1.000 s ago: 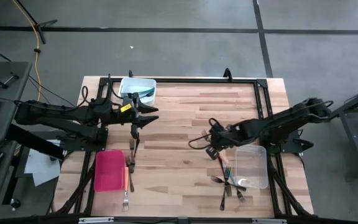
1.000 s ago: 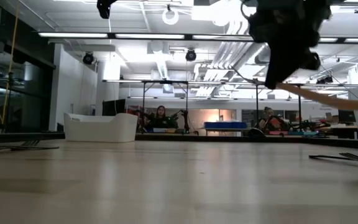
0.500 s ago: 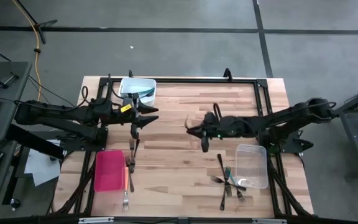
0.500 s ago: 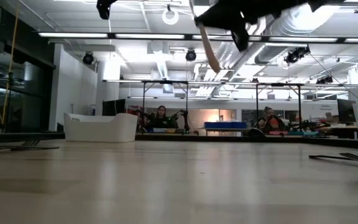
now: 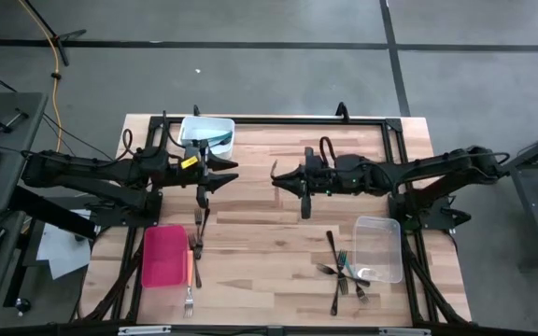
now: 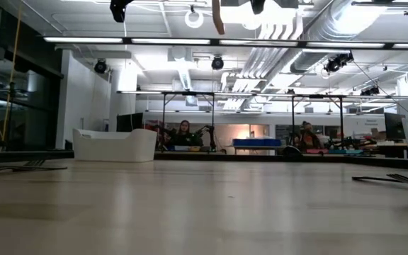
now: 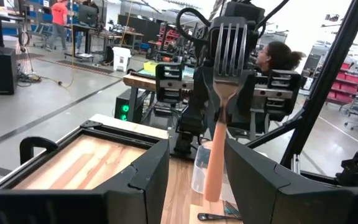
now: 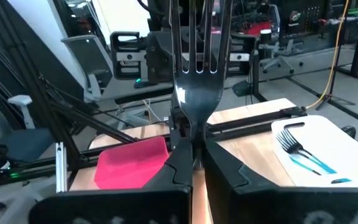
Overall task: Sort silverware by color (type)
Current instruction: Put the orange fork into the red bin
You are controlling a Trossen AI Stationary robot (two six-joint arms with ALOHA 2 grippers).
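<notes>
Right gripper (image 5: 292, 179) of mine, clamped shut on an orange-handled fork (image 8: 194, 93) with tines up, hangs mid-table pointing at my parted, empty left gripper (image 5: 220, 175) beside the white tub (image 5: 205, 131).

orange-handled fork (image 7: 219, 118) held aloft, upright.

A red tray (image 5: 163, 255) lies at the wooden table's (image 5: 269, 159) seven o'clock. A white tub (image 5: 207, 132) sits at eleven, a clear tub (image 5: 378, 248) at four.
</notes>
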